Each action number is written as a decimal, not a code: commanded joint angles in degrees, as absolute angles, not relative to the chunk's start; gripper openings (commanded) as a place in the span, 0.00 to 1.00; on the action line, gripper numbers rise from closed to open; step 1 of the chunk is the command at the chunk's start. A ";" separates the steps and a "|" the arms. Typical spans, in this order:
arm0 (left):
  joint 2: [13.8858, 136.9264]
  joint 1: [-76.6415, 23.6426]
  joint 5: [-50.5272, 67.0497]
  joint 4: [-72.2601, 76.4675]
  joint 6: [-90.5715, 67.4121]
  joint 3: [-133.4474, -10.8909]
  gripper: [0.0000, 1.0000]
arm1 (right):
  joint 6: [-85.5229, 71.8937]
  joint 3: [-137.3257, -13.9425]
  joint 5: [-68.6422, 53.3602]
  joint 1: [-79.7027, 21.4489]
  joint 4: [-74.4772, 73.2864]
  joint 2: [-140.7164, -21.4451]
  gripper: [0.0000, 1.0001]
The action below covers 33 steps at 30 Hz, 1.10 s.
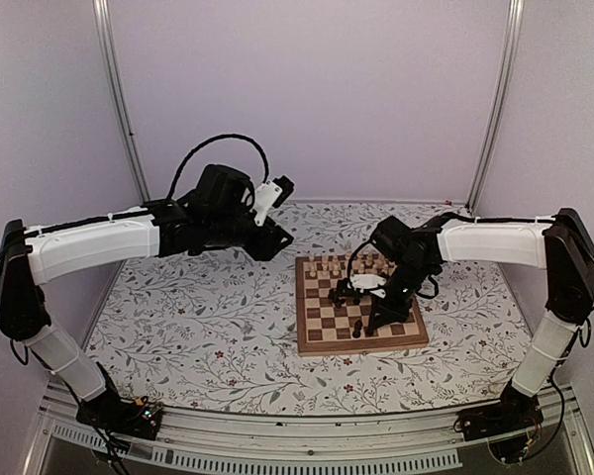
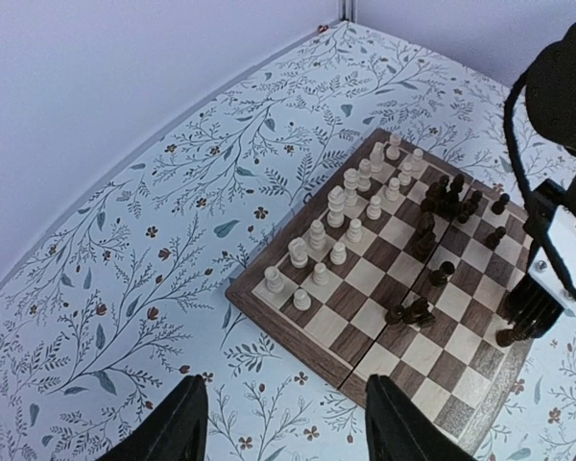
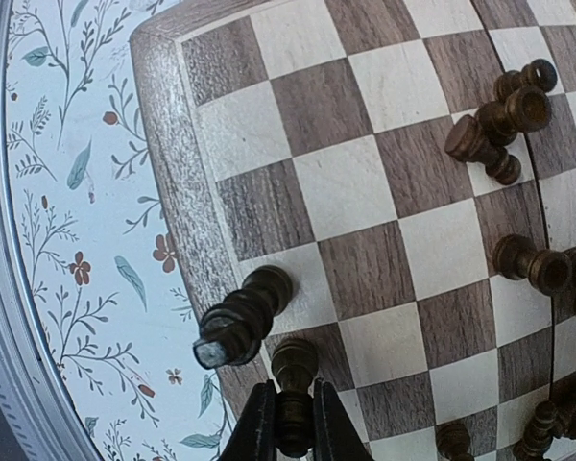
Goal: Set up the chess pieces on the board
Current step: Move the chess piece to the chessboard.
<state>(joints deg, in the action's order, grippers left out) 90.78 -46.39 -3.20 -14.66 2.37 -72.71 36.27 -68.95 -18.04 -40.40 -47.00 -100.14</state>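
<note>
The checkered wooden board (image 1: 317, 336) lies on the floral cloth, right of centre. Pale pieces (image 1: 332, 267) stand in two rows along its far edge; in the left wrist view they (image 2: 350, 206) fill the board's upper-left side. Dark pieces (image 2: 446, 206) are scattered over the middle of the board (image 2: 298, 327), some lying down. My right gripper (image 3: 288, 418) is shut on a dark piece (image 3: 294, 365) over a dark square by the board's near edge, next to a taller standing dark piece (image 3: 245, 317). My left gripper (image 2: 286, 423) is open and empty, raised above the cloth left of the board.
The floral cloth (image 1: 198, 327) covers the table. White enclosure walls stand behind and at both sides. The right arm (image 1: 495, 242) reaches over the board from the right. Several fallen dark pieces (image 3: 494, 125) lie near the board's middle fold.
</note>
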 commanded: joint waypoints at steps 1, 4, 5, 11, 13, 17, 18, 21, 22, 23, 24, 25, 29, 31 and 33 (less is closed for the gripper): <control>91.32 -47.20 -2.46 -15.21 3.01 -74.18 0.58 | 37.09 -68.30 -16.24 -41.20 -47.99 -99.20 0.06; 91.32 -47.20 -2.46 -15.21 3.07 -74.22 0.58 | 37.09 -68.45 -15.76 -41.54 -48.23 -99.31 0.06; 91.32 -47.20 -2.38 -15.27 3.03 -74.19 0.58 | 37.09 -68.48 -15.60 -41.62 -48.29 -99.32 0.06; 91.32 -47.20 -2.20 -15.35 3.05 -74.27 0.58 | 37.09 -68.57 -13.85 -41.75 -48.86 -99.16 0.06; 91.32 -47.20 -2.04 -15.45 3.01 -74.27 0.58 | 37.09 -68.61 -13.81 -41.70 -48.92 -98.94 0.07; 91.49 -47.24 -1.87 -15.53 3.02 -74.35 0.58 | 36.76 -68.56 -14.16 -41.82 -48.46 -98.67 0.22; 91.57 -47.21 -1.85 -15.50 3.07 -74.40 0.58 | 36.81 -68.56 -14.35 -41.79 -48.37 -98.63 0.25; 91.62 -47.22 -1.85 -15.53 3.01 -74.44 0.58 | 36.57 -68.90 -14.86 -41.84 -48.23 -98.62 0.32; 91.65 -47.21 -1.85 -15.58 3.03 -74.44 0.58 | 36.56 -69.09 -15.17 -41.84 -48.34 -98.55 0.35; 91.67 -47.20 -1.85 -15.58 3.05 -74.44 0.58 | 36.64 -69.39 -15.53 -41.84 -48.48 -98.24 0.40; 91.67 -47.20 -1.85 -15.63 3.06 -74.47 0.58 | 36.71 -69.69 -15.75 -41.81 -48.65 -97.91 0.45; 91.67 -47.20 -1.85 -15.57 3.07 -74.45 0.58 | 36.86 -70.16 -15.69 -41.77 -48.99 -97.35 0.48; 91.76 -47.24 -1.55 -15.64 3.02 -74.51 0.58 | 37.81 -74.46 -18.74 -37.80 -50.59 -94.73 0.53; 91.80 -47.28 -1.37 -15.69 3.07 -74.55 0.58 | 37.81 -77.51 -21.57 -33.81 -50.94 -93.99 0.53; 91.78 -47.29 -1.25 -15.75 3.03 -74.62 0.58 | 36.85 -79.70 -21.86 -30.23 -49.81 -93.87 0.51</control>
